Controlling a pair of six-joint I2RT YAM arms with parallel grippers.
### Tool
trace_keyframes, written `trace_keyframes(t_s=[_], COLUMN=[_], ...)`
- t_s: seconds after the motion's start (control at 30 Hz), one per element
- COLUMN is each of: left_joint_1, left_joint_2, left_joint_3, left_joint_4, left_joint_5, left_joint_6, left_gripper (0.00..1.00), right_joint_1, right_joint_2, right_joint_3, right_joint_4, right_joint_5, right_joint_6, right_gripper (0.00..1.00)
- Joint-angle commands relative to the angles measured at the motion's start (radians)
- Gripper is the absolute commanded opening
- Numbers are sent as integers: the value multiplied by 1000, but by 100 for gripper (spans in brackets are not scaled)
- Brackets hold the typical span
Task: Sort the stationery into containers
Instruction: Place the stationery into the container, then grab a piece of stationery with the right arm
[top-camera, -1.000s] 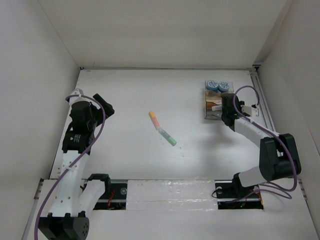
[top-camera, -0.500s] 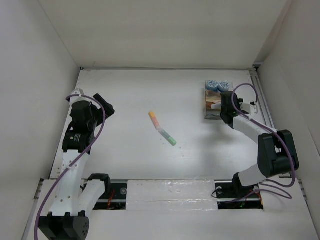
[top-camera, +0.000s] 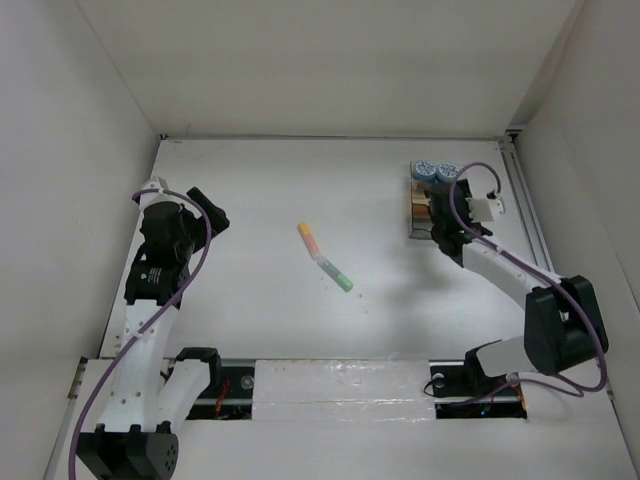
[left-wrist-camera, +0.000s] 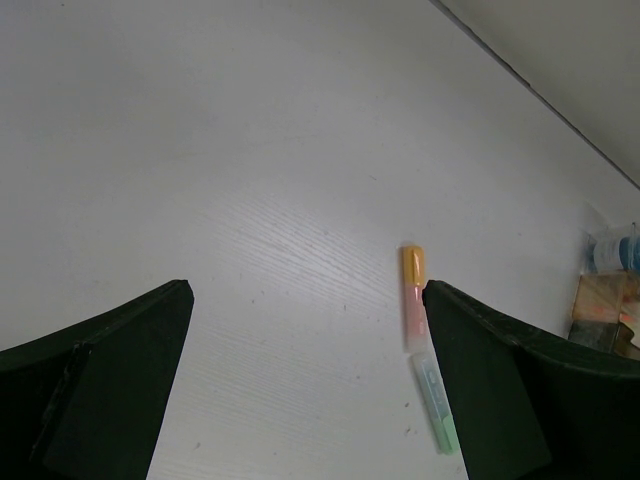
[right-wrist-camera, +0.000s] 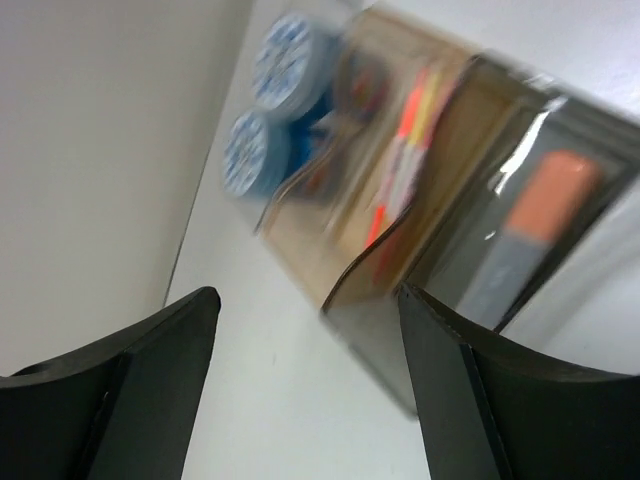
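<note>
Tabletop (top-camera: 300, 180) white, walls (top-camera: 330, 60) white, orange marker (top-camera: 309, 238) touching green marker (top-camera: 336, 273) mid-surface, left tool (left-wrist-camera: 305, 290), right tool (right-wrist-camera: 308, 292) spread, empty

We note the surface (left-wrist-camera: 200, 120): white, matt, w/ faint fine grain lines. Organizer box (right-wrist-camera: 455, 150): clear plastic walls, glossy, reflections along edges; tan inside looks dull. Orange-capped marker (left-wrist-camera: 412, 295) and green marker (left-wrist-camera: 437, 410): smooth, semi-translucent plastic barrels. Left pincer (left-wrist-camera: 305, 290) and right pincer (right-wrist-camera: 305, 295): black, matt, smooth. Tubs (right-wrist-camera: 285, 55) blurred; finish unclear.

White-and-black arms (top-camera: 140, 345) with purple cables (top-camera: 207, 240) and black fingers (left-wrist-camera: 100, 390).
</note>
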Motion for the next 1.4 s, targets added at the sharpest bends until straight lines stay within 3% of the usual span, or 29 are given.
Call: trace_keyframes(t_s=[0.0, 0.07, 0.1, 0.13, 0.23, 0.33, 0.57, 0.83, 1.0, 1.07, 1.1, 1.23, 1.33, 1.37], left_joint_1=[4, 4, 4, 4, 4, 4, 4, 4, 4, 4, 4, 4, 4, 4], left_joint_2=[-3, -3, -3, -3, 8, 17, -31, -11, -11, -11, -11, -11, -11, -11], left_joint_3=[-5, -5, -5, -5, 5, 14, 14, 14, 14, 14, 14, 14, 14, 14], left_joint_4=[26, 26, 14, 14, -11, -32, -51, -51, -40, -31, -31, -31, -31, -31], left_joint_5=[-1, -10, -36, -47, -110, -148, -212, -193, -161, -161, -150, -150, -130, -130], left_joint_6=[13, -7, -7, -19, -49, -59, -91, -82, -72, -63, -62, -62, -53, -53], left_gripper=[99, 99, 99, 99, 99, 99, 99, 99, 99, 99, 99, 99, 99, 99], right_joint_1=[156, 211, 248, 265, 338, 418, 530, 550, 550, 550, 550, 550, 550, 550], right_joint_2=[-64, -45, -27, -6, 103, 195, 477, 774, 884, 910, 935, 964, 964, 964], right_joint_3=[42, 99, 122, 192, 330, 390, 606, 942, 1051, 1097, 1110, 1131, 1107, 1093], right_joint_4=[162, 176, 161, 113, -93, -171, -257, -391, -445, -478, -494, -546, -555, -555], right_joint_5=[-21, -130, -310, -386, -503, -594, -593, -455, -433, -433, -433, -409, -369, -368], right_joint_6=[-287, -549, -642, -714, -817, -860, -954, -989, -1011, -1011, -1020, -1020, -1020, -1020], right_gripper=[77, 77, 77, 77, 77, 77, 75, 72, 71, 65, 54, 29, 29, 25])
